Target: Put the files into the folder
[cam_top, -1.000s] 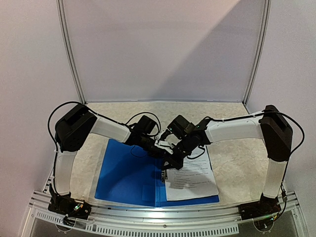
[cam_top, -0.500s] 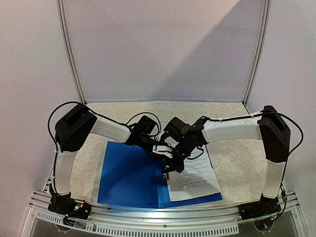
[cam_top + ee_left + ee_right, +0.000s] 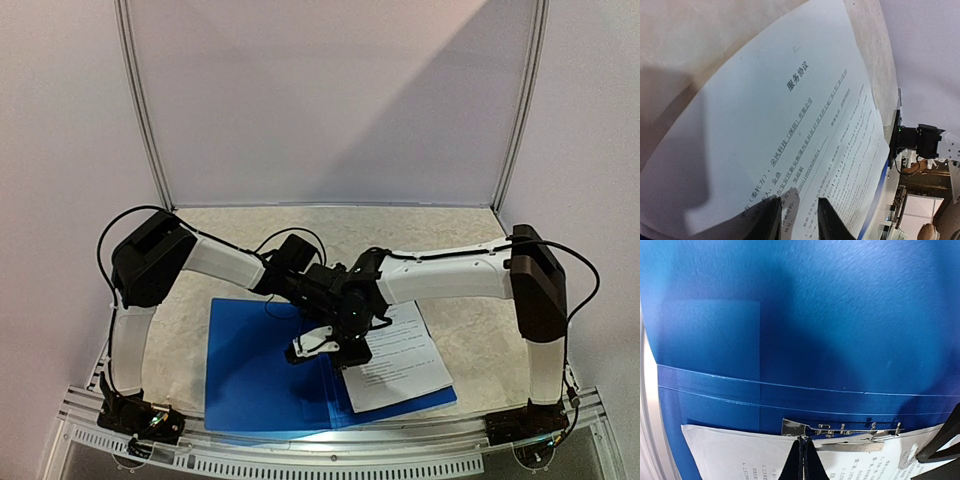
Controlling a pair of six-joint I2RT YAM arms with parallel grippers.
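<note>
Currently I have the folder lying open and flat on the desk, close to the front edge. The files rest on its right half, slightly skewed, with their inner edge at the spine.

The left end effector sits low over the top sheet with its 2 fingers a little apart and printed text showing between them. I judge it is there to pin the paper so it cannot slide, though I cannot tell whether it actually touches.

The right end effector is closed tight on nothing, its tip aimed at the metal clip by the spine. The sheets' edge lies under or against that clip. Closed fingers make a narrow poker for working it.

Little else is nearby, only the cables looping off the left wrist. The 2 arms cross over the folder's middle, so the overhead view hides the clip and both tips, and I must rely on the wrist cameras.
</note>
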